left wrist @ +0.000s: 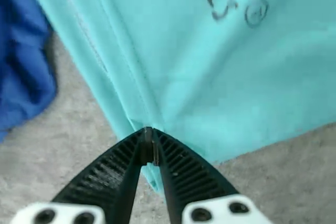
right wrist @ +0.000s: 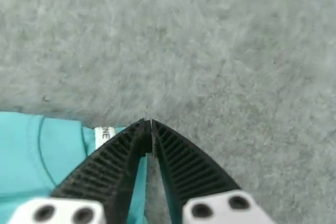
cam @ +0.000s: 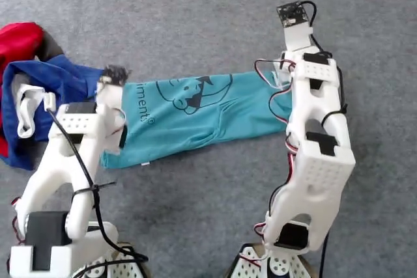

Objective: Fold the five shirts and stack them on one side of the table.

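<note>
A teal shirt [cam: 195, 115] with a dark print lies folded into a long strip across the middle of the table. My left gripper [cam: 120, 138] stands at its left end, shut on the shirt's folded edge [left wrist: 148, 135] near the corner. At the shirt's right end my right gripper [cam: 281, 83] is shut, its tips [right wrist: 148, 129] pinching the teal shirt's [right wrist: 31, 150] rim beside a white label [right wrist: 103, 135]. In the left wrist view the teal cloth [left wrist: 220, 66] spreads out beyond the fingers.
A crumpled blue shirt [cam: 52, 86] [left wrist: 21, 61] lies just left of the left arm, with a red shirt [cam: 19, 37] and some grey cloth [cam: 53, 47] behind it. The grey fabric table cover [cam: 195, 213] lies bare at the front and back.
</note>
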